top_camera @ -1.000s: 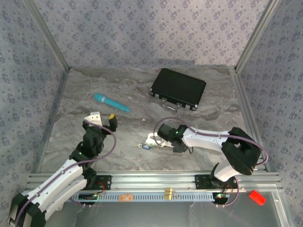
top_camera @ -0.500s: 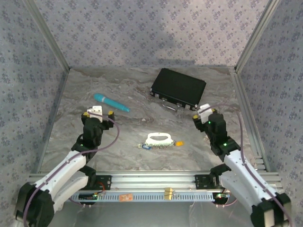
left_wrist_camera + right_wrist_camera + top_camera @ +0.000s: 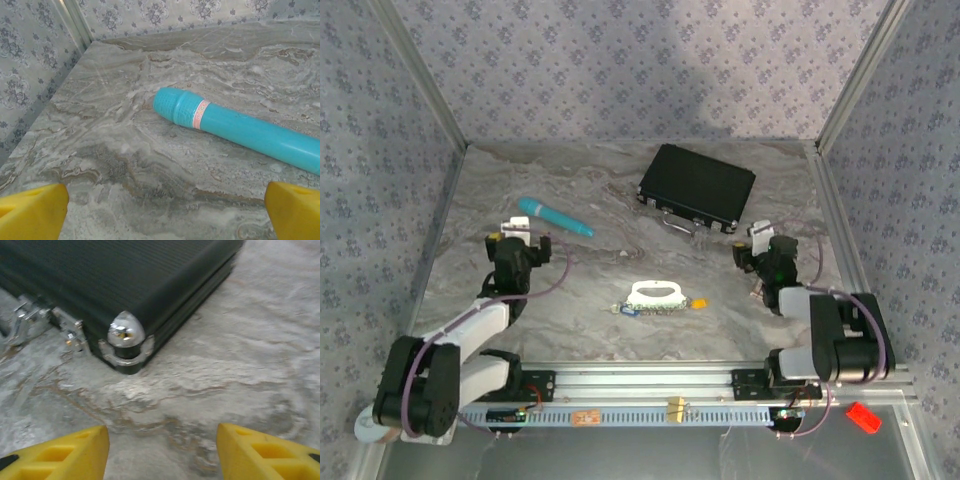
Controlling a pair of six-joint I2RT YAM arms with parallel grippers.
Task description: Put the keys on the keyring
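The pale oval keyring lies flat near the middle front of the table. A blue-headed key lies at its lower left, a yellow-headed key at its right, and a silvery strand runs along its near edge. My left gripper is folded back at the left, open, with its yellow fingertips wide apart over bare marble. My right gripper is folded back at the right, open, its fingertips on either side of bare table just short of the case's corner.
A teal microphone lies just beyond my left gripper. A black case with metal corners and a handle sits at the back right, close ahead of my right gripper. Patterned walls close in the table on three sides.
My right arm has drawn away from the keyring to the right side and folded back. My left arm has folded back too. Keyring and keys lie uncovered on the table.
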